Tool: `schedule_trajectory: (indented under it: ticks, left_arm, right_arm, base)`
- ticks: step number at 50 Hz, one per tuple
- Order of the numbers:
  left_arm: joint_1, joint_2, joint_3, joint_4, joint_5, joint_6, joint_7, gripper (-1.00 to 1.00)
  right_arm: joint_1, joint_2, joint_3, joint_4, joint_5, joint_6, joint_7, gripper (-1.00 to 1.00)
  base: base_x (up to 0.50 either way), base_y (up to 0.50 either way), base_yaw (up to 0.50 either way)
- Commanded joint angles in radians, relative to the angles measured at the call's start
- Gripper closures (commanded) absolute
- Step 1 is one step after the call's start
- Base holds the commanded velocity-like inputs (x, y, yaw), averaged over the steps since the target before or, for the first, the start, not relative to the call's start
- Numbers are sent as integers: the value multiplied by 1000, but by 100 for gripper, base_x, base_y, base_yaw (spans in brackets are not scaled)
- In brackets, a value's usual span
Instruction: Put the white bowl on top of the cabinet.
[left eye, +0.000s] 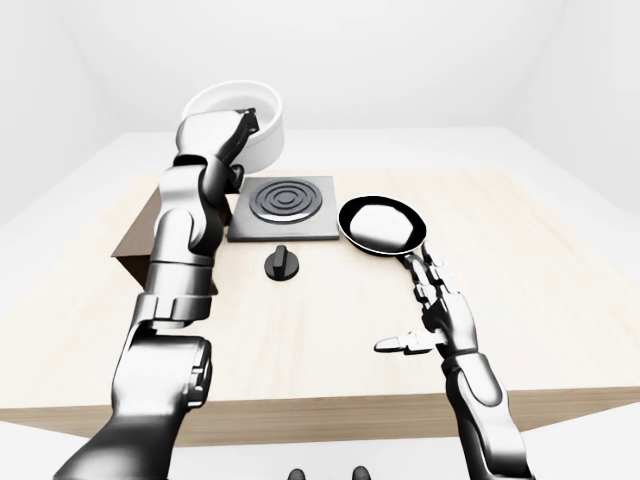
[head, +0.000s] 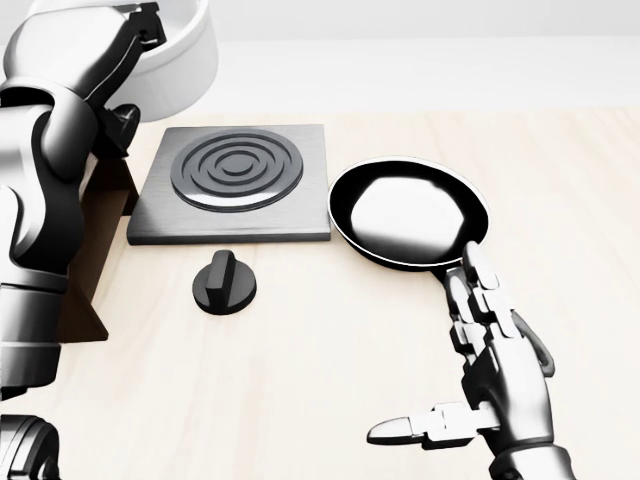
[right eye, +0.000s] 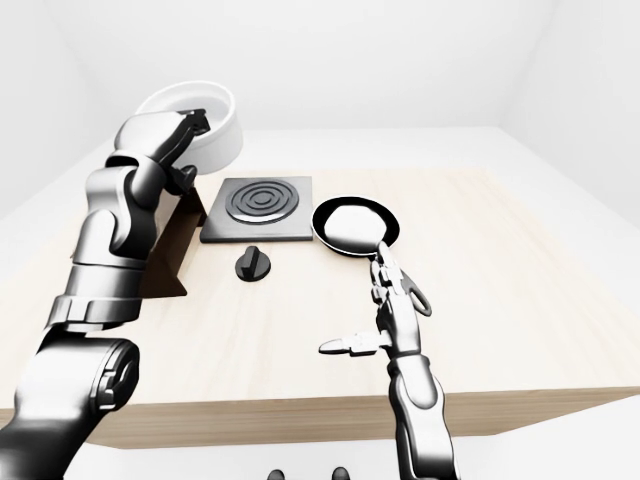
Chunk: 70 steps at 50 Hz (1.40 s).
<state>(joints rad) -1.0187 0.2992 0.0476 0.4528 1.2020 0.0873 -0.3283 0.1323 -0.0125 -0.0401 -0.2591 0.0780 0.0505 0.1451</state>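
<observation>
Gripping the rim of the white bowl (left eye: 245, 120), the left hand (left eye: 232, 135) holds it raised in the upper left of the left-eye view, its fingers closed over the bowl's near edge. The bowl hangs above the dark brown cabinet (right eye: 172, 250), which stands at the left side of the wooden tabletop (left eye: 520, 260); whether the two touch cannot be told. Just right of the cabinet lies a square grey hotplate (head: 236, 183) with concentric rings, and below it in the frame sits a black knob (head: 223, 284). A black frying pan (head: 410, 212) rests beside the hotplate's right edge. The right hand (head: 480, 370) hovers in the lower right over the tabletop, fingers spread wide and empty, its fingertips close to the pan's near rim.
</observation>
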Motion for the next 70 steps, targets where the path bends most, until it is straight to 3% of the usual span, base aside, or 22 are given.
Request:
schedule_trajectory:
  ticks: [1, 8, 11, 21, 31, 64, 70]
  left_arm:
    - [-25, 85, 30, 77, -21, 0, 108, 100]
    - [-15, 100, 28, 82, -26, 0, 111, 100]
    - [-19, 142, 51, 144, -57, 0, 157, 100]
    - [-23, 162, 46, 178, -77, 0, 181, 100]
    - [-92, 222, 44, 341, -103, 0, 247, 100]
    - [-107, 265, 31, 523, -160, 0, 369, 100]
    - [-117, 269, 29, 607, -185, 0, 430, 100]
  right_arm:
    - [0, 1, 2, 3, -3, -5, -2, -100]
    - [-2, 1, 3, 7, -3, -7, -4, -100]
    - [-3, 0, 2, 7, -3, -5, -4, -100]
    - [-1, 0, 3, 5, -2, -5, -4, -100]
    - [3, 3, 14, 8, -11, -9, -6, -100]
    - [0, 1, 14, 15, -12, -14, -7, -100]
    - [0, 2, 18, 20, -16, -18, -9, -100]
  base:
    - [0, 0, 0]
    - [0, 0, 0]
    - [0, 0, 0]
    - [0, 0, 0]
    - [0, 0, 0]
    - [0, 0, 0]
    - [0, 0, 0]
